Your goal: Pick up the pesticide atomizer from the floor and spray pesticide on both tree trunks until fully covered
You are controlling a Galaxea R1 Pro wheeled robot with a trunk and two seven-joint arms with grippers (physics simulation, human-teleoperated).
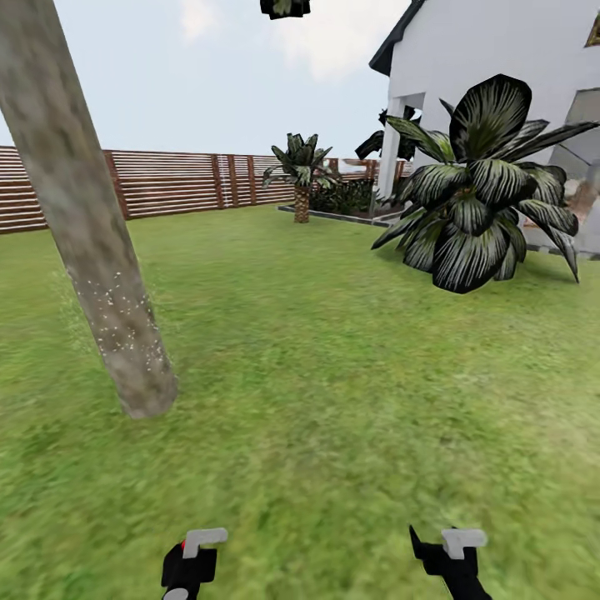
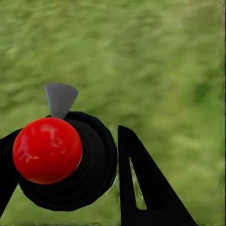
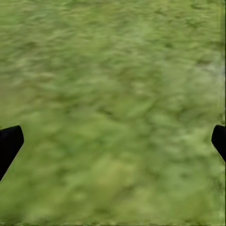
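While the pesticide atomizer (image 2: pixel 66 162) sits clamped in the left gripper (image 2: pixel 70 165) — a round black body with a glossy red cap and a pale grey nozzle tab pointing away over the grass — the step in hand looks like spraying the nearer tree, and the nozzle is not aimed at it. The tree trunk (image 1: pixel 92 250) leans up the head view ahead of and to the left of the left gripper, well apart from it, a smooth mottled grey-brown column. White specks of pesticide (image 1: pixel 125 321) dot only a band low on the trunk, so I judge the coverage partial: to do this well, the arm should lift and turn the nozzle toward the trunk, come nearer, and sweep up and down its bare stretches. The right gripper (image 3: pixel 113 141) hangs over the blurry green floor (image 3: pixel 113 94) with its black fingers wide apart, holding nothing. Beyond the trunk runs a brown slatted fence (image 1: pixel 183 183); far to the trunk's right stand a broad-leaved striped plant (image 1: pixel 479 187) and the white house (image 1: pixel 500 58).
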